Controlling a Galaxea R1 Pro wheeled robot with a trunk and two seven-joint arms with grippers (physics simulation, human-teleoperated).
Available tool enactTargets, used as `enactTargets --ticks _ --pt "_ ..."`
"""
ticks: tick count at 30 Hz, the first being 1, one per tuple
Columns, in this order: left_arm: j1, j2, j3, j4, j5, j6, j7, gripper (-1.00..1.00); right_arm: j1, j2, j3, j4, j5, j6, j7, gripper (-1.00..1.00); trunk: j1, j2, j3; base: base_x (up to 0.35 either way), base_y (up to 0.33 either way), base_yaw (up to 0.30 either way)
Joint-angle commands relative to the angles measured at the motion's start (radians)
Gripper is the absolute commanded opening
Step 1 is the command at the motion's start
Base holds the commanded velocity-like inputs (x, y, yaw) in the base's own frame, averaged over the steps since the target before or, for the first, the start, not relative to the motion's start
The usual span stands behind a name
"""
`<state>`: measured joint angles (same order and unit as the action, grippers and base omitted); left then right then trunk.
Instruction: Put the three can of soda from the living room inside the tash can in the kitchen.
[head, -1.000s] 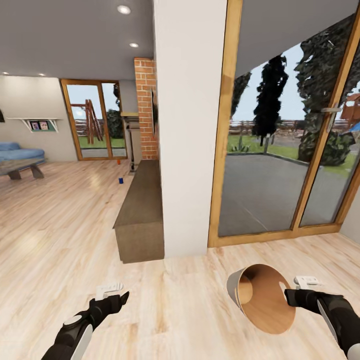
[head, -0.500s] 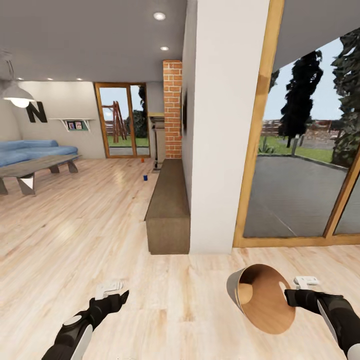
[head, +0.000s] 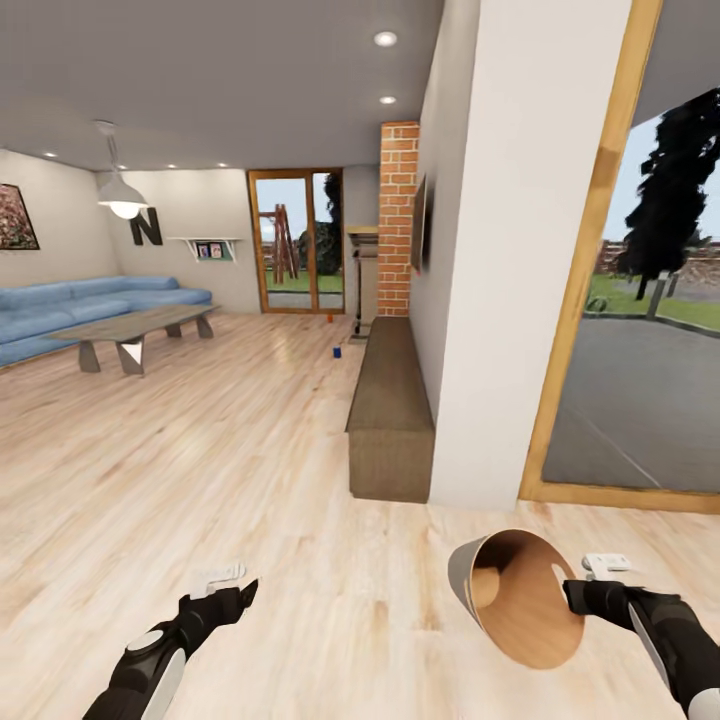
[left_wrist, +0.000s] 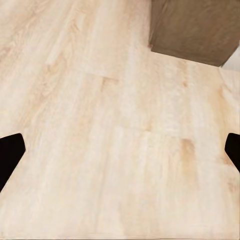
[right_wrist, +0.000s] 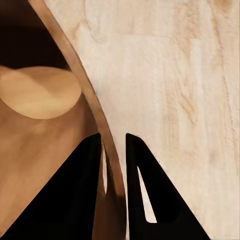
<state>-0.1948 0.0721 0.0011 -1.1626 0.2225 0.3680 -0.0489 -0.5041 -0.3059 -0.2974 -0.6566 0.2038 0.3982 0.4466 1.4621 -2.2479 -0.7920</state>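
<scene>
The tash can (head: 500, 610) hangs tilted at the lower right of the head view, with its brown inside facing me. My right gripper (head: 572, 592) is shut on its rim. In the right wrist view the two dark fingers (right_wrist: 85, 175) stand on either side of the rim of the tash can (right_wrist: 50, 125). My left gripper (head: 240, 595) is open and holds nothing; its fingertips (left_wrist: 10, 155) stand wide apart over bare floor. Far off on the living-room floor stand a dark blue can of soda (head: 337, 351) and an orange one (head: 329, 320).
A low brown bench (head: 390, 410) runs along a white pillar (head: 500, 250) just ahead. Beyond it rises a brick column (head: 398, 220). A glass door (head: 640, 400) is at the right. A blue sofa (head: 90, 300) and a coffee table (head: 140, 325) stand at the far left.
The camera has turned left, so the pillar and bench have slid right and the sofa, table and lamp have come into view. Both arms and the held bin keep their places.
</scene>
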Motion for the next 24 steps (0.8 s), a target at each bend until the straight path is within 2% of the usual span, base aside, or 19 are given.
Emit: enactTargets --ticks 1,24 --pt "0.000 0.000 0.000 0.000 0.000 0.000 0.000 1.00 -0.001 0.001 -0.002 -0.001 -0.014 0.001 0.004 -1.00 0.000 0.000 0.000 -0.143 0.218 0.252" --pt "0.000 0.000 0.000 0.001 0.000 -0.001 0.000 1.00 0.006 0.004 -0.003 0.002 -0.014 -0.001 0.005 -1.00 0.000 0.000 0.000 -0.133 0.223 0.252"
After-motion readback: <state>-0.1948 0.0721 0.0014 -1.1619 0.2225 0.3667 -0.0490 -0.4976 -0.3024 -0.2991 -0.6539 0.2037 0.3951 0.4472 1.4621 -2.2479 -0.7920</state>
